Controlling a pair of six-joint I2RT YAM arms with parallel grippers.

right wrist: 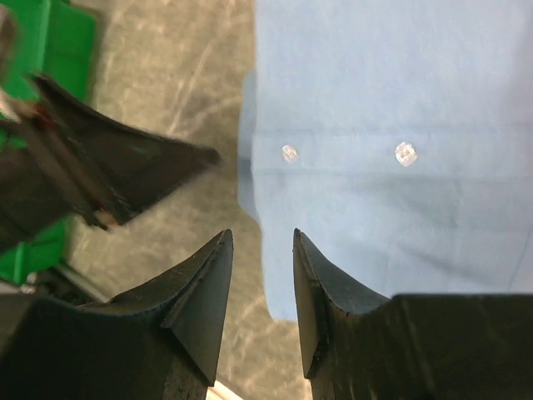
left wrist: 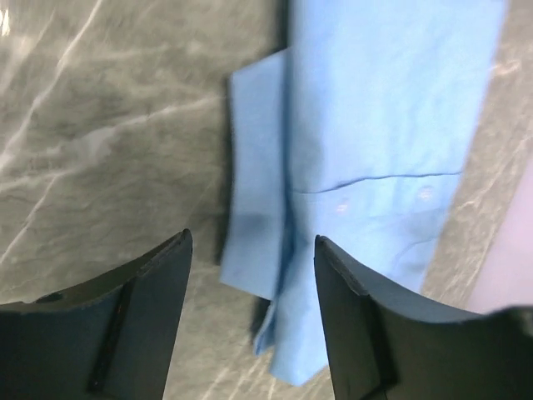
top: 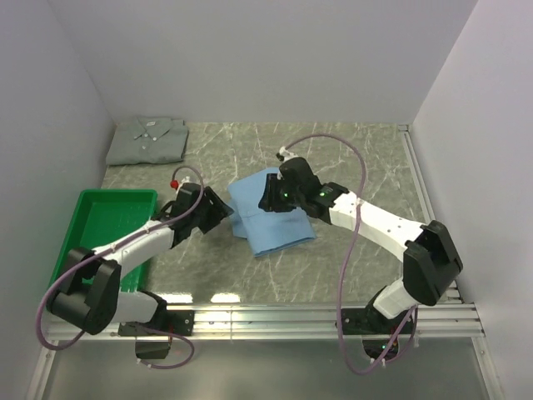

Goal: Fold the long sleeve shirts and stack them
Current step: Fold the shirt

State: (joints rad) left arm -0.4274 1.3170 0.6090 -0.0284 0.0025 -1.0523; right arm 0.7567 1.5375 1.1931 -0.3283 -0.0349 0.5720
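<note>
Light blue shirt (top: 279,229) is found folded mid-table (top: 358,158), long axis roughly near-to-far. Left gripper (left wrist: 252,242) is held just beside its left edge, jaws wide apart, nothing gripped. Right gripper (right wrist: 262,242) is over its far-left part, jaws partly apart, empty. Grey-green shirt (top: 148,140) is folded far-left, well apart. The left arm is judged nearer to it.

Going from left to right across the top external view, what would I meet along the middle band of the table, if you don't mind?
green tray → left gripper → light blue shirt
</note>
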